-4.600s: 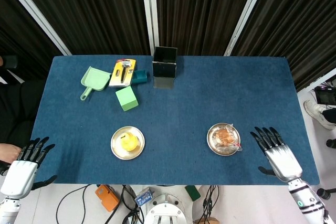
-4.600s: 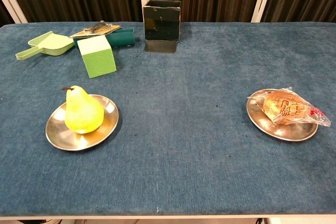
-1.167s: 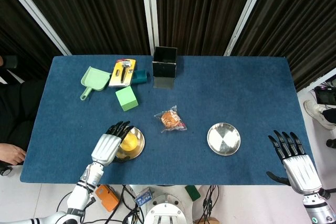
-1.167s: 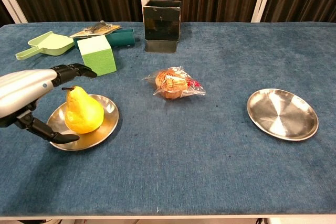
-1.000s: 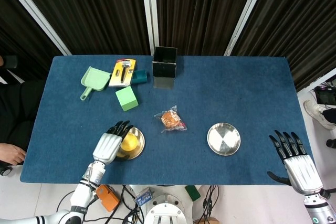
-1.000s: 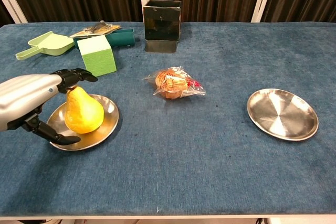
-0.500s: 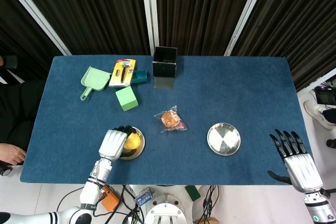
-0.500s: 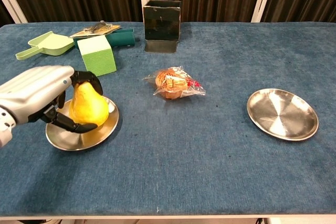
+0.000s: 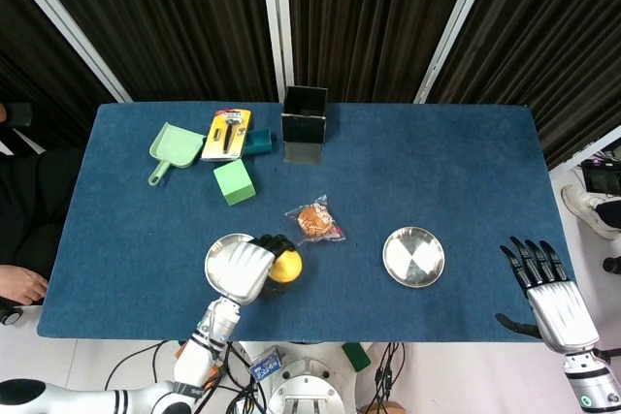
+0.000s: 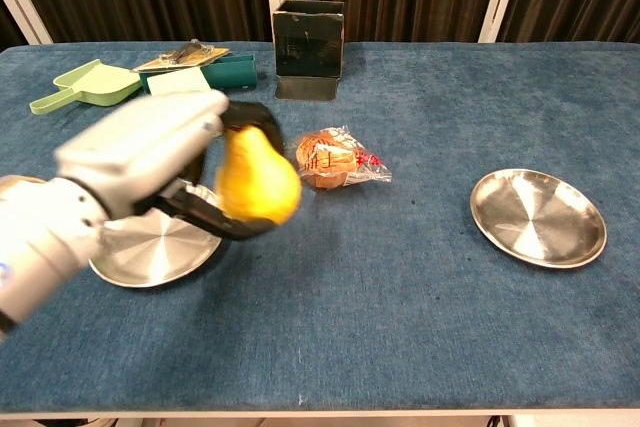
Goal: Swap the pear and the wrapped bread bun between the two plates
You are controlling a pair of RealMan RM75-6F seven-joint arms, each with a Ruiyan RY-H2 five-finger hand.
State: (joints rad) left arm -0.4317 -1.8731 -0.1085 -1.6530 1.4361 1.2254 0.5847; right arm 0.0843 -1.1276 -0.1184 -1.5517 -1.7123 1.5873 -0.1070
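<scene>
My left hand [image 9: 248, 270] [image 10: 160, 152] grips the yellow pear [image 9: 285, 266] [image 10: 257, 183] and holds it in the air, just right of the left plate [image 9: 219, 252] [image 10: 150, 249], which stands bare. The wrapped bread bun [image 9: 315, 221] [image 10: 334, 159] lies on the blue cloth between the two plates. The right plate [image 9: 413, 257] [image 10: 538, 218] has nothing on it. My right hand [image 9: 545, 290] is open, fingers spread, off the table's right front corner, and shows only in the head view.
At the back left lie a green dustpan [image 9: 171, 148] [image 10: 85, 84], a green block [image 9: 235, 182], a teal box [image 10: 228, 72] and a yellow packaged tool [image 9: 226, 133]. A black open box [image 9: 305, 113] [image 10: 309, 37] stands at the back centre.
My left hand has closed on the pear, lifted it off the left plate and carried it to the right. The right hand has moved a little to the right.
</scene>
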